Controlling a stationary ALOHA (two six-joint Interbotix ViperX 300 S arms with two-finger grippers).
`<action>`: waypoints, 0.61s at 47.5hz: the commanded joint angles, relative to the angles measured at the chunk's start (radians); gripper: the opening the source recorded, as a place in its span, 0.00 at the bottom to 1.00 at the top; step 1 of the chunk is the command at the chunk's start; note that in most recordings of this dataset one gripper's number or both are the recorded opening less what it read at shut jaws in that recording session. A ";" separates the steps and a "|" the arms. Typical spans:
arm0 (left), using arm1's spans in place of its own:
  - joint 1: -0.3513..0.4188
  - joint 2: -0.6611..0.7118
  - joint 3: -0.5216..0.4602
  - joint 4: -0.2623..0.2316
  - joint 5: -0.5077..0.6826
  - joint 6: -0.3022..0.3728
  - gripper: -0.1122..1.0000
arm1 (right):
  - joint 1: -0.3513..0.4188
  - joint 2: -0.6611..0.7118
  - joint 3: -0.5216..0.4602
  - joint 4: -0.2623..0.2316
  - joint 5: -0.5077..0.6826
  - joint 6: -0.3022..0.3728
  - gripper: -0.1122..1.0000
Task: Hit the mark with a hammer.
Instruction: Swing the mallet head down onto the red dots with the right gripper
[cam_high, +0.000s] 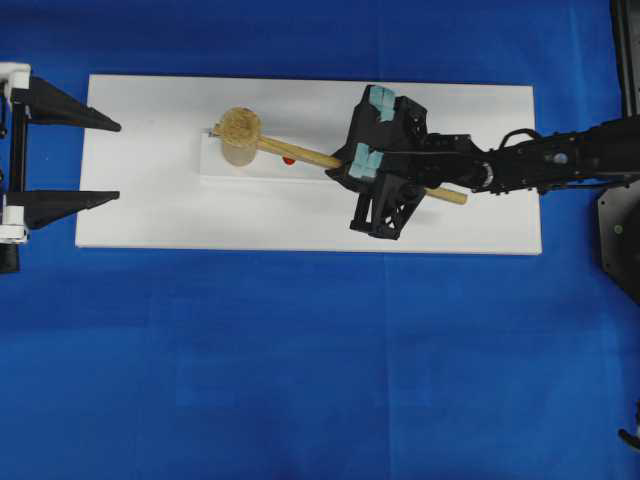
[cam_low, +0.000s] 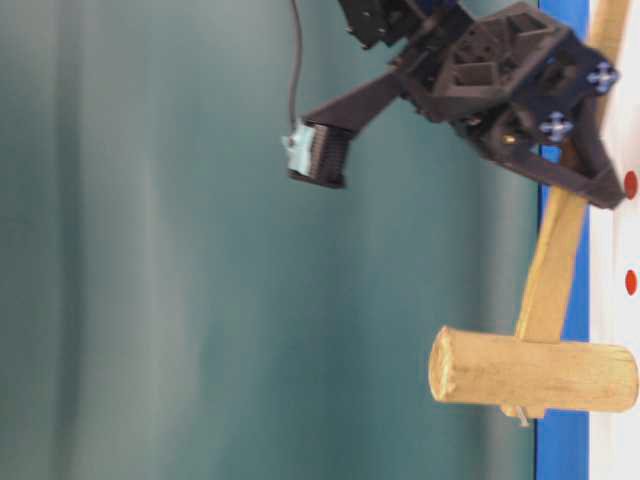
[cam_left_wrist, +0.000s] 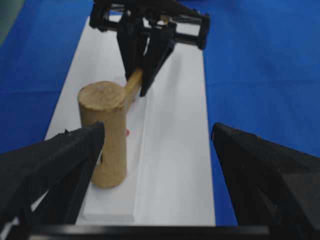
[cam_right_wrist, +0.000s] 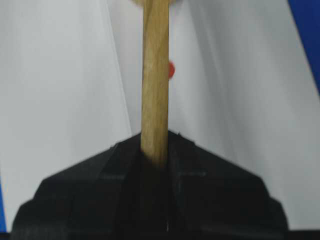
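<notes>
The hammer is a light-wood mallet. Its thick head stands end-down on a low raised white block, and its handle runs right. My right gripper is shut on the handle partway along; the right wrist view shows the handle leaving the closed jaws. A red mark shows on the block just beside the handle, right of the head, also visible from the right wrist. My left gripper stands open at the board's left end, nothing between its fingers, the head just beyond them.
The block lies on a long white board over blue cloth. In the table-level view, two red dots sit on the white surface along the handle. The right arm reaches in from the right edge.
</notes>
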 joint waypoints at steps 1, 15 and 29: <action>0.003 0.003 -0.009 -0.002 -0.005 -0.002 0.87 | -0.002 -0.069 -0.008 -0.003 -0.011 -0.005 0.12; 0.003 0.002 -0.009 -0.002 -0.006 -0.002 0.87 | 0.008 -0.325 0.104 -0.012 -0.014 -0.009 0.12; 0.003 0.003 -0.011 -0.002 -0.009 -0.002 0.87 | 0.018 -0.434 0.189 -0.011 -0.017 -0.006 0.12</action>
